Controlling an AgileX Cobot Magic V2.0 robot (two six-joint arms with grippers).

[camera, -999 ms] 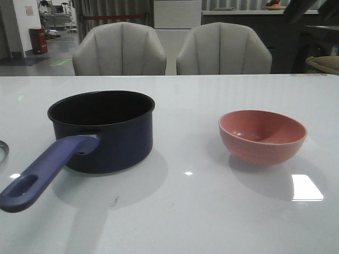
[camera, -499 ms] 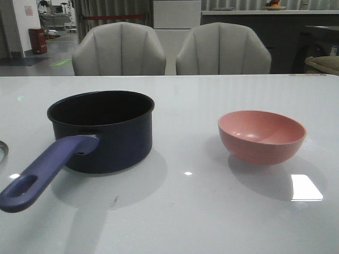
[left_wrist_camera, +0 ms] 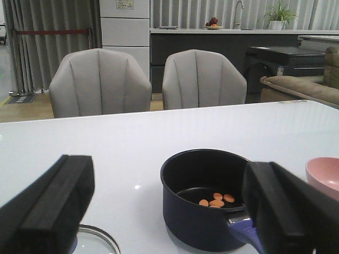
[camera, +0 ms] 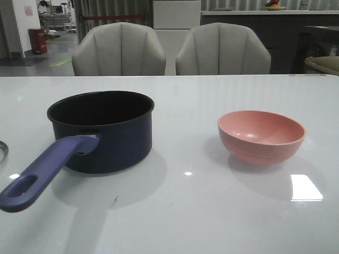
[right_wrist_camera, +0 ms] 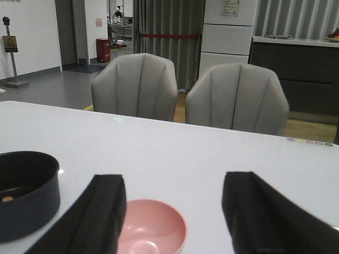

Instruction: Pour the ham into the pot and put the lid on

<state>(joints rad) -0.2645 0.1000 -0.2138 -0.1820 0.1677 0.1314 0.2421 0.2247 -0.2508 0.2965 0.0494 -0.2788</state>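
Front view: I see the white table (camera: 212, 211) w/ the pot (camera: 100, 129) on the left half, uncovered, long handle (camera: 42, 172) pointing toward the cam and to the left. Pink bowl (camera: 261, 136) on the right half, well apart from the pot; its inside looks empty. Two grey chairs (camera: 119, 50) behind the table. Neither arm shows in this view.

Left wrist view: my left gripper (left_wrist_camera: 169, 211) is spread wide, holding nothing, touching nothing, hanging above the table w/ the pot between its fingers (left_wrist_camera: 53, 201) in the frame. The ham (left_wrist_camera: 216, 199) is down in the pot, a few orange-pink bits on the black bottom. The lid (left_wrist_camera: 95, 241) lies flat on the table just beside the pot, on the handle-less side; only part of its rim and glass shows, rest cut off by the frame edge and a finger, only a bit of the blue knob visible. In front view just a sliver of its rim at the left edge.

Right wrist view: my right gripper (right_wrist_camera: 175, 217) is also wide apart and empty, above the pink bowl. Pot cut off at the frame edge; one ham bit barely visible inside.
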